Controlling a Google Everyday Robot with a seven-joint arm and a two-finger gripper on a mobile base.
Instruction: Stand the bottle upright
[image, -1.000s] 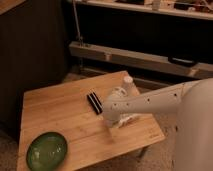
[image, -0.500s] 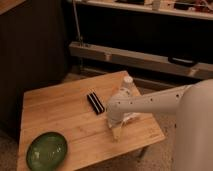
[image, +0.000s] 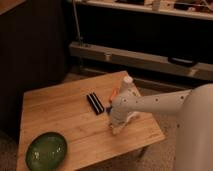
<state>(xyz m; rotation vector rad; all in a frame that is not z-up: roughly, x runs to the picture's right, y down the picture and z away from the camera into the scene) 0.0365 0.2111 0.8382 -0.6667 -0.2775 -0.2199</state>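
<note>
Gripper (image: 119, 125) sits low over the right half of the wooden table (image: 60, 112), just right of the black bar (image: 95, 103) lying flat near the table's middle. The white arm (image: 155, 104) reaches in from the right edge of the view and covers most of what is under the wrist.

Bottle (image: 125, 86) — white, small cap on top — shows just behind and above the wrist, up and to the right of the black bar. Only the cap end and shoulder are visible; the body is hidden by the arm. The visible part points up and away from the camera, so the long axis reads as roughly upright or leaning, but this cannot be confirmed. Something orange (image: 114, 93) peeks out between the bottle and the black bar; what it is cannot be told.

Key relation: the bottle lies on the far side of the claw, touching or very near the wrist, with the claw's tip nearer the camera than the cap. The claw is partly open; whether it is grasping the bottle cannot be told — the tip is a pale blur against the table.

Versus a second ago: the wrist has dropped lower and pulled slightly toward the right table edge. Bottle cap, black bar and green bowl (image: 46, 150) at the near-left corner are unchanged.
</note>
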